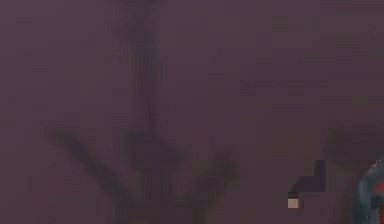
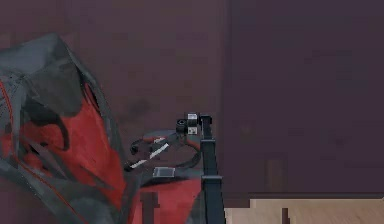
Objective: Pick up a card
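While the dark square arm bar (image 2: 210,178) stands extended in the arm side view, the gripper (image 2: 140,153) lies just beside a bulky crumpled red and dark grey thing (image 2: 60,130), against a dark purple wall (image 2: 300,90) — finger state cannot be told, nor whether anything is held. Small pale-grey flat patch (image 2: 165,174) sits just below the gripper, near the arm; possibly the card, too small to confirm. Pale wooden surface (image 2: 310,212) at lower right. Forward view: tiny pale square (image 1: 293,203) low at right, unidentified. Judgement: approach looks done, gripper at the likely target — a confirmed grasp and the lift are left
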